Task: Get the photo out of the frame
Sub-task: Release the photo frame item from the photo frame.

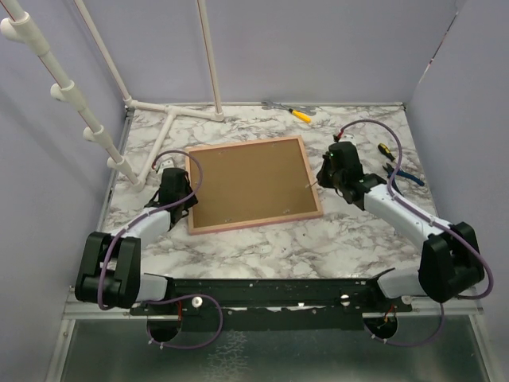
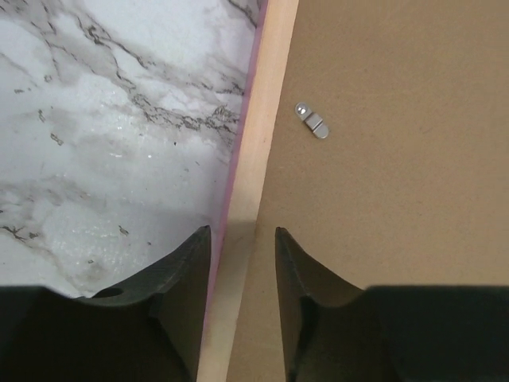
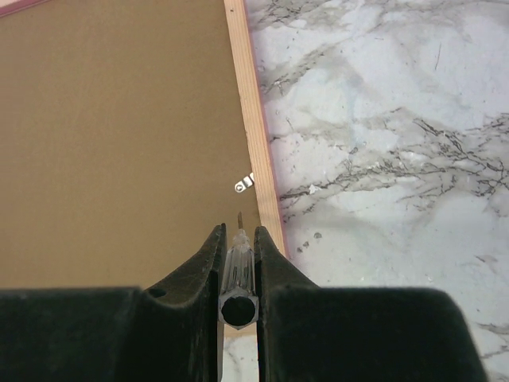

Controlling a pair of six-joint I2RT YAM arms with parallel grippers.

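Observation:
The frame [image 1: 250,183] lies face down on the marble table, its brown fibreboard back up; the photo is hidden under it. My left gripper [image 1: 184,193] is open over the frame's left edge. In the left wrist view its jaws [image 2: 242,231] straddle the pink-edged wooden border [image 2: 250,167], with a metal clip [image 2: 312,121] ahead. My right gripper [image 1: 322,179] is at the frame's right edge. It is shut [image 3: 236,229] on a clear-handled screwdriver [image 3: 238,267], whose tip points at a small metal clip [image 3: 245,183] by the border.
A yellow-handled screwdriver [image 1: 301,114] lies at the back edge. More tools [image 1: 390,155] lie at the right beside my right arm. A white pipe stand [image 1: 171,111] stands at the back left. Purple walls enclose the table.

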